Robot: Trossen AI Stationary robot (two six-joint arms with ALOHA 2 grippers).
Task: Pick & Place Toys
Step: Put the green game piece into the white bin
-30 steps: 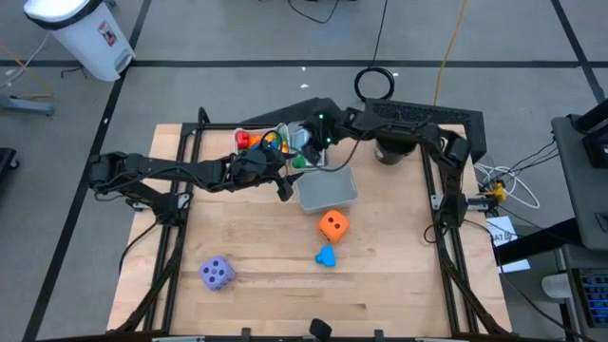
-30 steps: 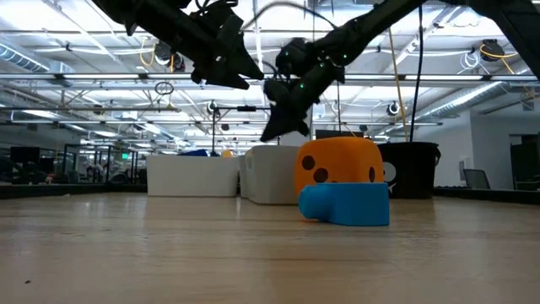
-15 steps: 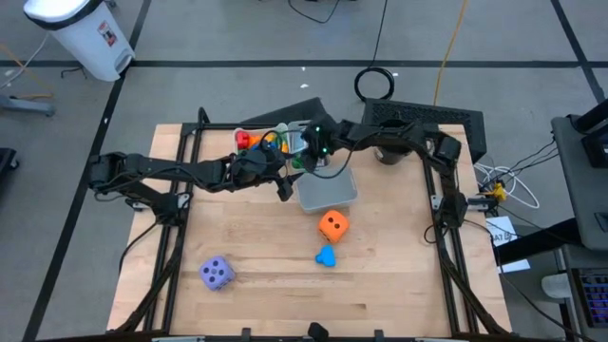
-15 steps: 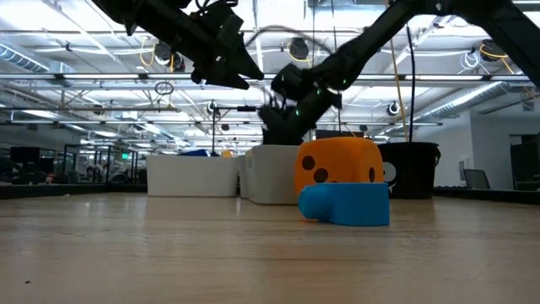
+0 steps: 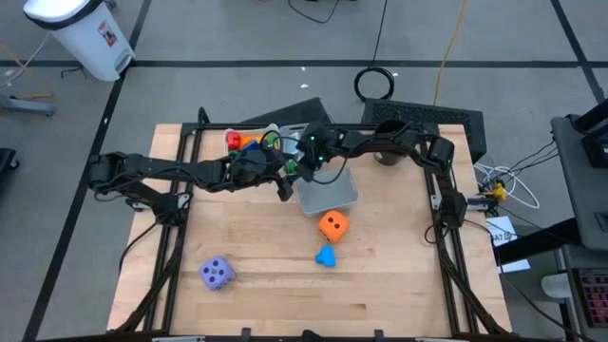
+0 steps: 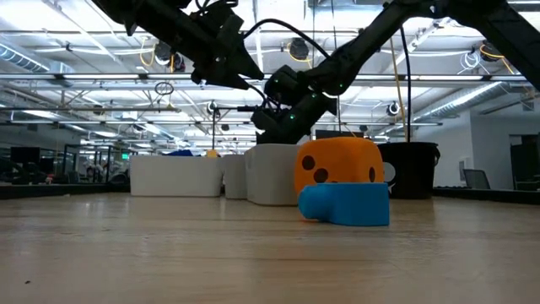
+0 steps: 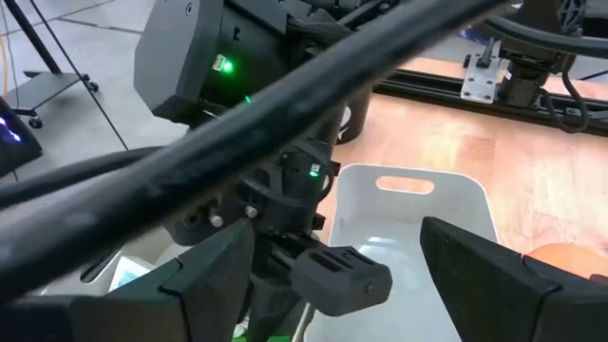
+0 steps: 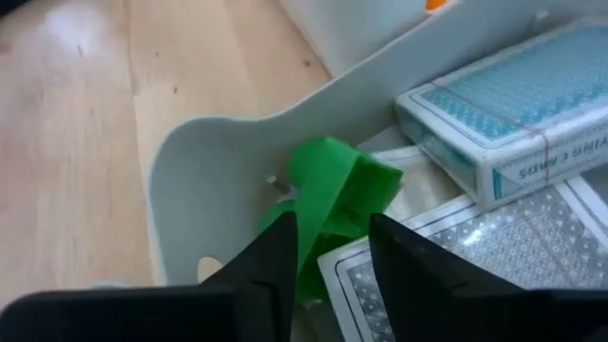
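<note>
Now the right gripper (image 8: 332, 228) is lowered inside the back bin (image 8: 190, 171), right at a green block (image 8: 337, 185). The block is not yet grasped. The block is lying on the bin's floor, close to the curved wall. Just beside it some loose cards (image 8: 456, 256) and a card box (image 8: 513, 104) are seen.

Compared with a second ago, the right arm has been brought lower, down to the bin. The back bin itself has been shifted a little to the left, so it was probably pushed by the arm. It is judged that the green block is about to be grasped, and that the bin should not be pushed further.

Next to it, the left gripper (image 5: 285, 182) is held in the air with its fingers wide apart and nothing between them, over the near edge of the second bin (image 5: 328, 193).

Further out, three toys are not yet collected. An orange die (image 5: 332, 225) and a blue block (image 5: 326, 256) lie near each other in front of the second bin. A purple die (image 5: 217, 273) lies well apart, on the left side of the surface (image 5: 256, 304).
</note>
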